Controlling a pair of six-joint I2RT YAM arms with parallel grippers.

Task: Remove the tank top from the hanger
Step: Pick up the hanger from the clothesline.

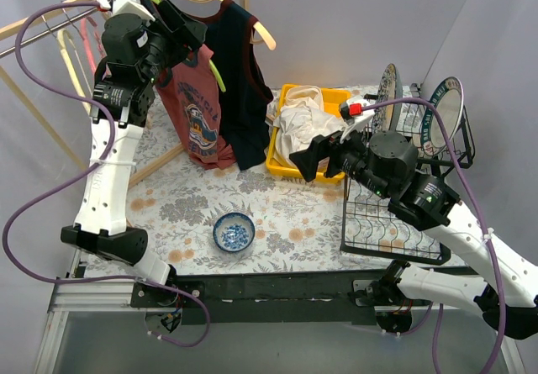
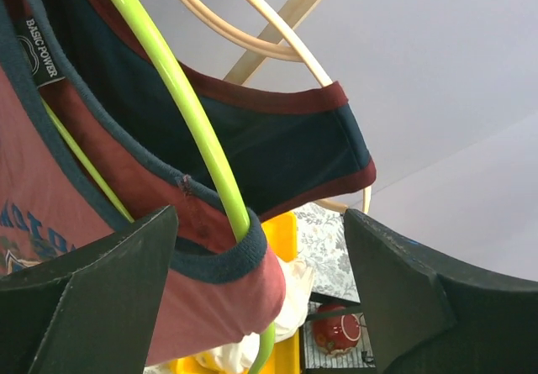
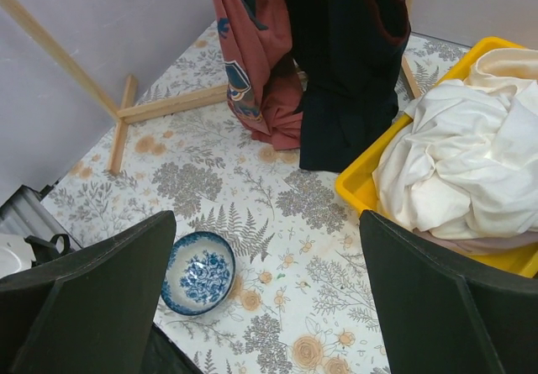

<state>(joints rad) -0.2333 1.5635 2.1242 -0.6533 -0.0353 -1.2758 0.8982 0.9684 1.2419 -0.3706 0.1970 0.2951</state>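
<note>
A red tank top [image 1: 195,105] with blue trim hangs on a lime green hanger [image 1: 217,76] from the rail at the back left. A navy tank top [image 1: 239,97] hangs beside it on a wooden hanger [image 1: 262,31]. My left gripper [image 1: 181,29] is open, up at the hangers. In the left wrist view its jaws [image 2: 261,290] straddle the red top's shoulder strap [image 2: 227,256] and the green hanger arm [image 2: 181,97], without closing on them. The navy top [image 2: 277,147] hangs just behind. My right gripper [image 1: 315,157] is open and empty over the table [image 3: 265,298].
A blue patterned bowl [image 1: 234,231] sits near the front centre. A yellow bin [image 1: 336,97] holds white cloth [image 1: 303,122]. A black wire dish rack [image 1: 395,214] with plates [image 1: 445,113] stands on the right. The wooden clothes rack leg [image 3: 168,105] lies along the table.
</note>
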